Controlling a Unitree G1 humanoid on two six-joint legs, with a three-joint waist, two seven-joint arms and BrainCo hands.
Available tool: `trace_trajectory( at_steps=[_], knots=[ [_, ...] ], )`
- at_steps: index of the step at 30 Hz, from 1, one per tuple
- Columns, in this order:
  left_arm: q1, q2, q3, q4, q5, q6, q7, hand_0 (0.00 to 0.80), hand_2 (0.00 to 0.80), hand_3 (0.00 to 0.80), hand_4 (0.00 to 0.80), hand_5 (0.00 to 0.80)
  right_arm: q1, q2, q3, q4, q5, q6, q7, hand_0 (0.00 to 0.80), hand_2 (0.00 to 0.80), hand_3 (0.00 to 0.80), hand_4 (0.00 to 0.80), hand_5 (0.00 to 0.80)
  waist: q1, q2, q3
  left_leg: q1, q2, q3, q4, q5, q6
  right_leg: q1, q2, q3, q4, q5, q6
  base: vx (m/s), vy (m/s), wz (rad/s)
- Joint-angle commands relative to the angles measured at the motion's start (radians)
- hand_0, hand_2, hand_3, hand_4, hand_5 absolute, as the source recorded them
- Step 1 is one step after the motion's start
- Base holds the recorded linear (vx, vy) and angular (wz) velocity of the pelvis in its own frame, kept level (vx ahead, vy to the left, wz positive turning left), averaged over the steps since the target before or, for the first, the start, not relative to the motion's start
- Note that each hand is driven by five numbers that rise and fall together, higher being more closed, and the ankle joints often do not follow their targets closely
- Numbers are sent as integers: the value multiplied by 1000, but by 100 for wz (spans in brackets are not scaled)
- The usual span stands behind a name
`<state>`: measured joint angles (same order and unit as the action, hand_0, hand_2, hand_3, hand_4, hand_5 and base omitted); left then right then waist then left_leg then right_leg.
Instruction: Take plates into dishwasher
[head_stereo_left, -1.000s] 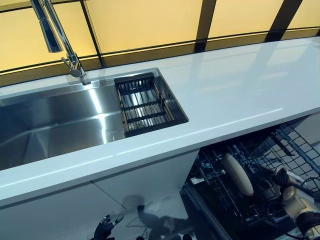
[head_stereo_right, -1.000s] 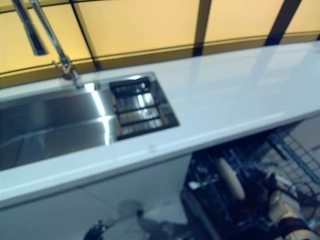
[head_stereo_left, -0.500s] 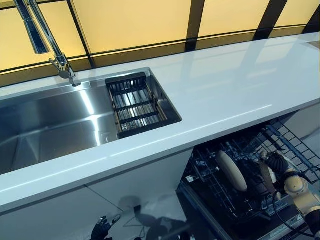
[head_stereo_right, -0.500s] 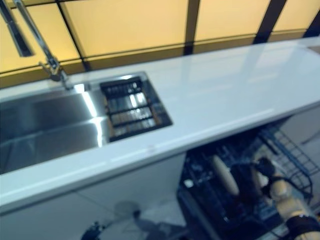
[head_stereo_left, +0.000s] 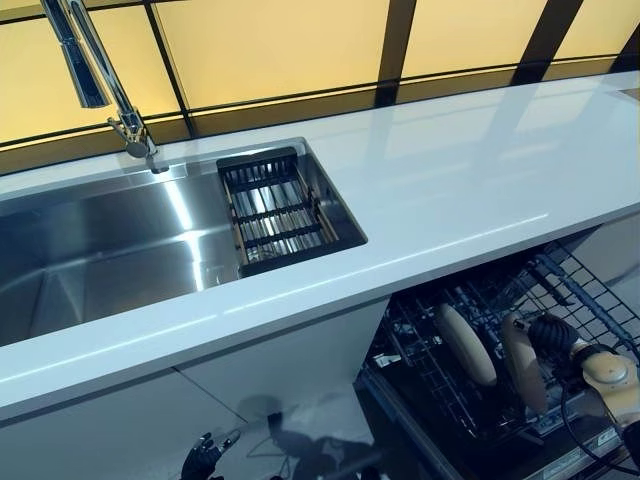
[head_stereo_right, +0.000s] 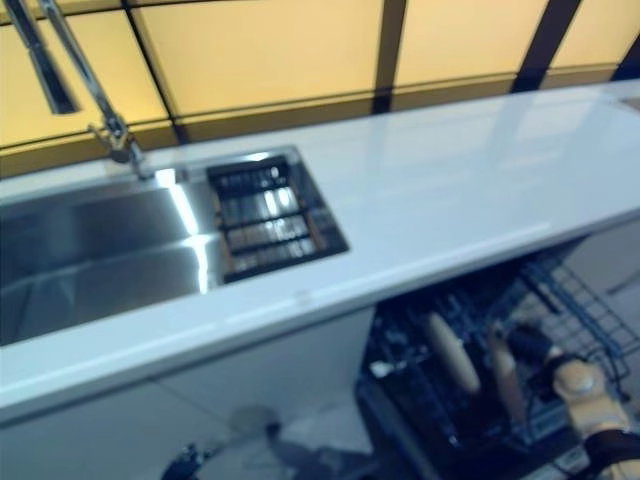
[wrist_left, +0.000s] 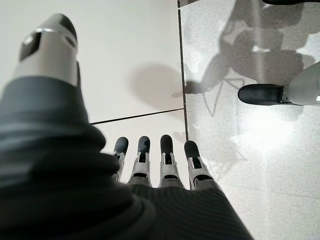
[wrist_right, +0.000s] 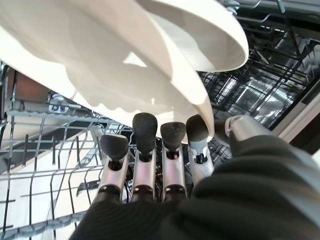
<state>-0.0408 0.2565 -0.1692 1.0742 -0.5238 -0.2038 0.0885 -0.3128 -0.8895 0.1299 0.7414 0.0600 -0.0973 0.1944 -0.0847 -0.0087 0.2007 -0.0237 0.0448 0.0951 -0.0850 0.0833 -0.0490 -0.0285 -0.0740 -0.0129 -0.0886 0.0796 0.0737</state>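
The dishwasher's lower wire rack (head_stereo_left: 590, 290) is pulled out under the counter at the lower right. One white plate (head_stereo_left: 465, 345) stands on edge in it. A second white plate (head_stereo_left: 522, 362) stands on edge just right of it, and my right hand (head_stereo_left: 556, 336) holds it by the rim. In the right wrist view the fingers (wrist_right: 150, 165) lie on one face of this plate (wrist_right: 100, 65) with the thumb on the other; the first plate (wrist_right: 210, 30) is behind it. My left hand (head_stereo_left: 203, 462) hangs open low by the floor, fingers straight (wrist_left: 150, 160).
A white counter (head_stereo_left: 480, 170) runs above the dishwasher. A steel sink (head_stereo_left: 100, 250) with a black drainer basket (head_stereo_left: 275, 210) and a tall tap (head_stereo_left: 100, 70) is on the left. White cabinet doors (head_stereo_left: 290, 360) stand left of the rack.
My right hand has raised the second plate a little and turned it, so it now stands beside the first plate. The camera has shifted slightly. The left hand has not moved.
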Motion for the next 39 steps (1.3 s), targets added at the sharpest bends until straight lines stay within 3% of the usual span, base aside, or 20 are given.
trace_trajectory(
  at_steps=[1,7,12,39],
  knots=[
    [-39,50,3,3,8,-36,-2,0,0,0,0,0,-131,-94,77,32,-126,-53,-22,800,800,800,800,800,36,-62,-21,25,-50,-19,-2,-81,37,-50,-14,27,1,73,44,-52,-35,1],
    [-42,58,0,-4,0,-38,-2,0,0,0,0,0,-187,-155,152,23,-228,-54,-35,800,800,800,800,800,40,-60,-12,18,-49,-22,-2,-76,33,-54,-12,24,1,73,44,-31,-29,2],
    [-38,67,5,-7,1,-42,-11,0,0,0,0,0,-209,-182,164,-19,-146,-58,5,800,800,800,800,800,40,-60,-11,12,-50,-27,-2,-73,31,-59,-12,24,1,73,44,-33,-19,5],
    [-55,87,12,-18,-14,-63,-7,0,0,0,0,0,-273,-153,247,54,-229,-71,17,800,800,800,800,800,57,-30,9,-8,-63,-62,-2,-65,32,-78,-12,26,1,70,37,-27,-24,0]
  ],
)
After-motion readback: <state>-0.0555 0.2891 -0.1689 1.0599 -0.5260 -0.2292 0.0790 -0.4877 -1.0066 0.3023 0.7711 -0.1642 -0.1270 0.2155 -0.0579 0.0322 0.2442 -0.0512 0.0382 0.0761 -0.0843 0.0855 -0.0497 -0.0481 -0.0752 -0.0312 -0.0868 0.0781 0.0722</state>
